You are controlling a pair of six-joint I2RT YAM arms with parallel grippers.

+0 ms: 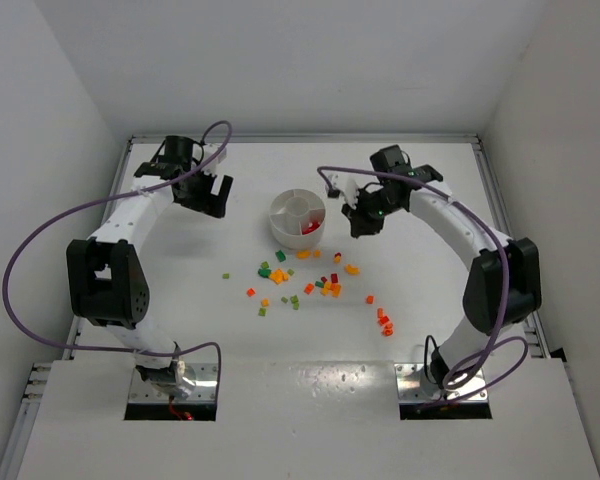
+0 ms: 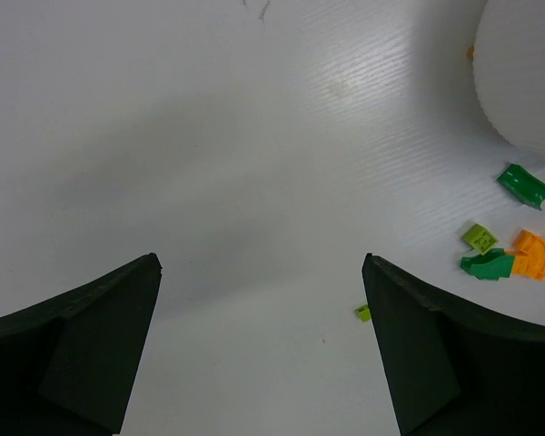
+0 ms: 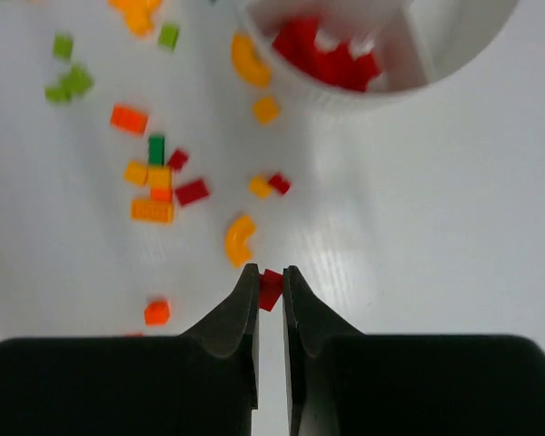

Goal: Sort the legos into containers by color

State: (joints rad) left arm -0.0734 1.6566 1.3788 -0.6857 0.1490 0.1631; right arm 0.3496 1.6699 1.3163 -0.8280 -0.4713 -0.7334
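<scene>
Red plastic: one small brick (image 3: pixel 271 289) sits pinched between the tips of the right claw (image 3: pixel 270 272), whose jaws are almost fully closed on it. The claw is near the round white dish (image 3: pixel 345 98), on its right side. One wedge of the dish holds a heap of red pieces (image 3: pixel 331 54). Loose legos (image 1: pixel 310 285) in red, orange and green are scattered on the white counter (image 1: pixel 430 320) in front of the dish. The left claw (image 2: pixel 261 261) gapes wide, holds nothing and hangs over the counter left of the dish.
</scene>
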